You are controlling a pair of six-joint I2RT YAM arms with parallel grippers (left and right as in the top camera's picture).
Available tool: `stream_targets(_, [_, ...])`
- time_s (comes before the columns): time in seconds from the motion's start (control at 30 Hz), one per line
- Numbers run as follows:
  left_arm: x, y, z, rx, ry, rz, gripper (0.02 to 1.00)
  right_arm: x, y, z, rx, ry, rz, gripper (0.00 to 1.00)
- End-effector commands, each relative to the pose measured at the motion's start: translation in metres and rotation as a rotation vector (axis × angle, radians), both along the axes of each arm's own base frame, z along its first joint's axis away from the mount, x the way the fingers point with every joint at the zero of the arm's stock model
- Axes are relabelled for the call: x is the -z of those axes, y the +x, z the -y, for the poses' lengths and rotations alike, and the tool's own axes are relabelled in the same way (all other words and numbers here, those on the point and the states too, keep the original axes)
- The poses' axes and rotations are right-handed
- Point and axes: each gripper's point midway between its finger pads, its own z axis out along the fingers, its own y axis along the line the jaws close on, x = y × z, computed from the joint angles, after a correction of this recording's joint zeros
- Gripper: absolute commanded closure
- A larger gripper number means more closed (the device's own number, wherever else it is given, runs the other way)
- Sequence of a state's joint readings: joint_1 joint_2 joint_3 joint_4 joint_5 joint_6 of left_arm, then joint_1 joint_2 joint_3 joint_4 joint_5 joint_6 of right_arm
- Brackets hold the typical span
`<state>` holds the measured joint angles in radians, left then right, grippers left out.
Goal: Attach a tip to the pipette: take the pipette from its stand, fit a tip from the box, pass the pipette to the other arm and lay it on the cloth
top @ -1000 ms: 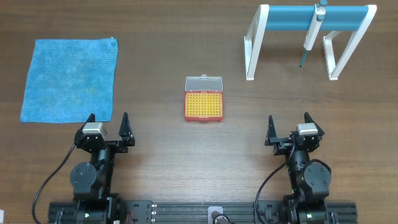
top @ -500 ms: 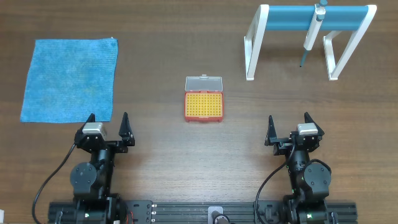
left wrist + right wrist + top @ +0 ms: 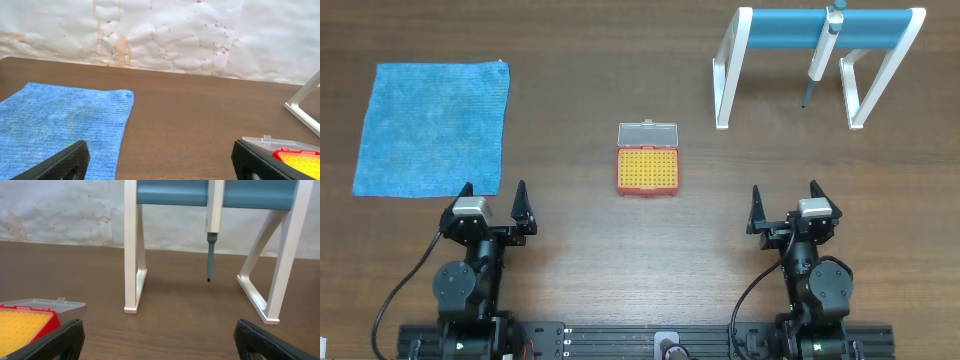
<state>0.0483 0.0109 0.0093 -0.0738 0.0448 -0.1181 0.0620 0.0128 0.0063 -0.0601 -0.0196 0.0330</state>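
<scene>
Left jaws: I am seeing them standing wide apart and holding nothing, sitting low in front of the left arm (image 3: 468, 270) and pointing up the tabletop (image 3: 570, 80).
Right jaws: they are gaping just as wide and gripping nothing, sitting in front of the right arm (image 3: 812, 275).
Pipette: the slim white pipette with a grey-blue lower shaft (image 3: 213, 225) is hanging upright from its stand at the far right, between the two legs. Its lower end is hanging clear of the wood.
Stand: the frame of white legs and a blue horizontal bar (image 3: 790, 28) is standing straight ahead of the right jaws, well apart from them.
Tip box: the red plastic box with a yellow rack of tips (image 3: 647, 172) is sitting mid-table. Its clear lid is lying folded back on the far side, and it is well apart from both pairs of jaws.
Cloth: the blue square microfibre cloth (image 3: 432, 130) is lying flat at the far left, its near edge close ahead of the left jaws.
Print: I am finding anything on the box or pipette too small to read.
Open room: bare wood is running between the right jaws and the stand, and all around the box. A clear gap is separating the box from the stand's nearest leg.
Surface: the tabletop is showing dark brown wood grain.
Room: a crinkled white paper sheet spotted with brown (image 3: 165, 35) is backing the far edge.
</scene>
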Motion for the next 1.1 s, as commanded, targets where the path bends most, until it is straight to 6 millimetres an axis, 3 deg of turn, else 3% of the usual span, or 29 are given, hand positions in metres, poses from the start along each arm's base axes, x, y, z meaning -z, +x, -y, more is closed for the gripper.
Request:
stream_targets(0.03, [0.001, 0.000, -0.003, -0.015, -0.008, -0.001, 0.099, 0.004, 0.004, 0.009, 0.042, 0.018, -0.020, 0.034])
stream_targets(0.1, [0.001, 0.000, -0.003, -0.015, -0.008, -0.001, 0.102, 0.001, 0.011, 0.012, 0.053, 0.018, -0.014, 0.034])
stream_targets(0.17, [0.001, 0.000, -0.003, -0.015, -0.008, -0.001, 0.102, -0.014, 0.021, 0.018, 0.078, 0.018, 0.033, 0.036])
stream_targets(0.3, [0.001, 0.000, -0.003, -0.015, -0.008, -0.001, 0.102, -0.017, 0.044, 0.047, 0.214, 0.008, 0.007, 0.036])
stream_targets(0.5, [0.001, 0.000, -0.003, -0.015, -0.008, -0.001, 0.102, -0.036, 0.099, 0.076, 0.289, 0.006, 0.083, 0.086])
stream_targets(0.7, [0.001, 0.000, -0.003, -0.015, -0.008, -0.001, 0.099, -0.038, 0.158, 0.062, 0.165, 0.009, 0.082, 0.095])
stream_targets(0.9, [0.001, 0.000, -0.003, -0.015, -0.008, -0.001, 0.102, -0.040, 0.192, 0.065, 0.160, 0.009, 0.080, 0.097])
stream_targets(1.1, [0.001, 0.000, -0.003, -0.015, -0.008, -0.001, 0.102, -0.025, 0.217, 0.069, 0.161, -0.014, 0.046, 0.108])
